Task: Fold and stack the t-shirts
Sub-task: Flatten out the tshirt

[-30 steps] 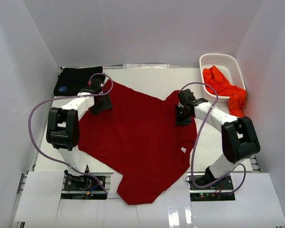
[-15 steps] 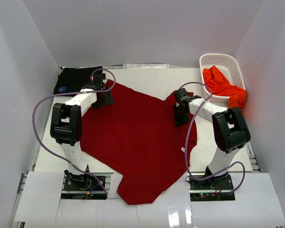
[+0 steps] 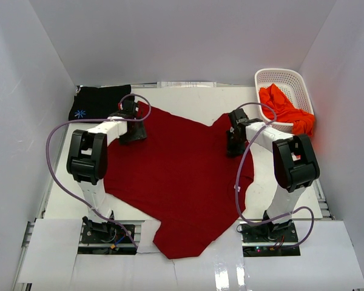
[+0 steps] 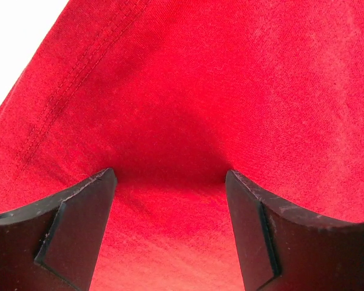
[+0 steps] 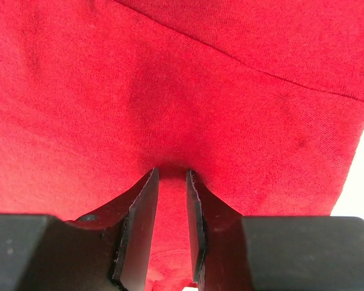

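Where the overhead view shows the table, we see the dark red t-shirt spread flat across its middle, one corner reaching the near edge between the arm bases. The left gripper sits on the shirt's far left part. Its wrist view shows the fingers spread wide, with smooth cloth between them and a stitched hem running off to the left. The right gripper sits on the shirt's far right part. Its fingers are drawn to a slim gap filled with red cloth that puckers at the tips. The black t-shirt lies at the far left corner. The orange-red t-shirt fills the white basket and drapes over its near rim.
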`<action>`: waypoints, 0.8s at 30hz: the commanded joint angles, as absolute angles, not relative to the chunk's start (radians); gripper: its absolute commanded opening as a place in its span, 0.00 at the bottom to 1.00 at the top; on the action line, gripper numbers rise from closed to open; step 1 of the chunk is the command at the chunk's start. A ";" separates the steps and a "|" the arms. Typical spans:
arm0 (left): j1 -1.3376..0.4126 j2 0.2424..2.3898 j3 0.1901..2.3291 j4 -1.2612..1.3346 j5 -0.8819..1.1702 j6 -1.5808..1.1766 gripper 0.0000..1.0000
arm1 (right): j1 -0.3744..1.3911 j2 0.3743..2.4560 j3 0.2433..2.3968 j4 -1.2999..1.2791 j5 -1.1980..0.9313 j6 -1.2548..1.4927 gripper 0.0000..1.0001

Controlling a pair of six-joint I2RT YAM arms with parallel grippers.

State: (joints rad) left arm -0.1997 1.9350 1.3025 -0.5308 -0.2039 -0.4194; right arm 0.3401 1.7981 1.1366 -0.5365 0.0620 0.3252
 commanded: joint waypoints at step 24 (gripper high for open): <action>-0.233 1.965 1.313 -0.574 -0.189 -0.601 0.87 | 0.218 2.212 1.658 -0.638 0.035 0.262 0.33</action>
State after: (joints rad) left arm -0.2218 1.8782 1.2339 -0.5850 -0.2367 -0.5705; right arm 0.2485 2.1361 1.6184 -0.6231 0.0067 0.2905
